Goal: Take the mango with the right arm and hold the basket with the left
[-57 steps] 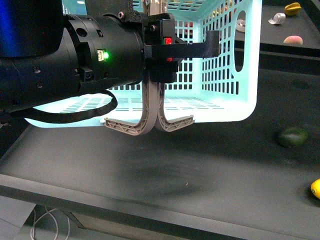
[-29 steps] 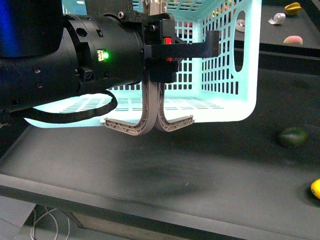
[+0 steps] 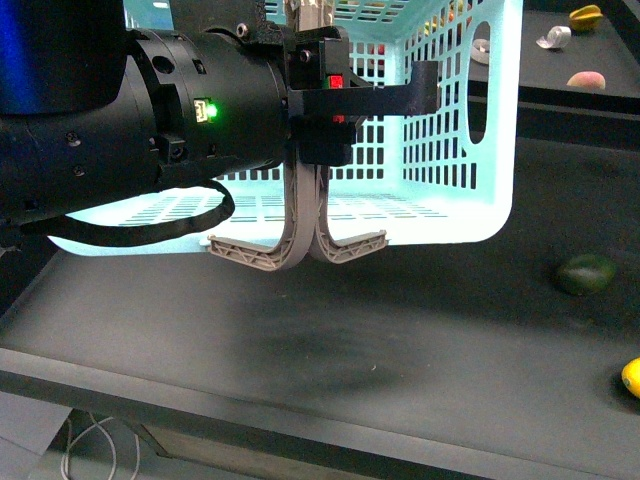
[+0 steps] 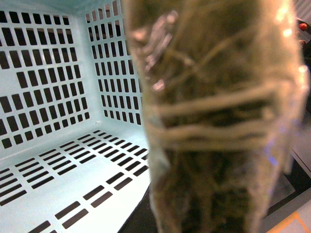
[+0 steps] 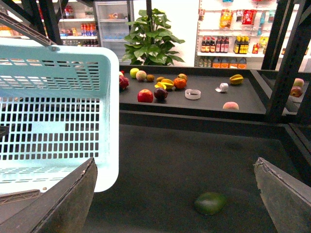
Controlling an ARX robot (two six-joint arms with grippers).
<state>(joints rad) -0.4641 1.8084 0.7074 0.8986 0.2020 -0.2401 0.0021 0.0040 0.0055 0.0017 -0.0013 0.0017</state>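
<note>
The pale turquoise basket (image 3: 450, 150) hangs tilted above the dark table, its two grey-brown handles (image 3: 300, 215) drooping together. My left gripper (image 3: 318, 90) is shut on the basket at the handles; in the left wrist view a blurred handle (image 4: 214, 126) fills the picture beside the basket's slotted floor (image 4: 58, 179). The yellow mango (image 3: 631, 377) lies at the front view's right edge, partly cut off. My right gripper (image 5: 177, 194) is open, wide apart, above the table; the mango is out of its view. The basket wall (image 5: 58, 116) shows beside its finger (image 5: 73, 199).
A dark green oval fruit (image 3: 586, 273) lies on the table right of the basket, and between the right jaws in the right wrist view (image 5: 210, 203). A raised back shelf (image 5: 204, 102) holds several fruits. Black frame posts (image 5: 284, 58) stand at the right.
</note>
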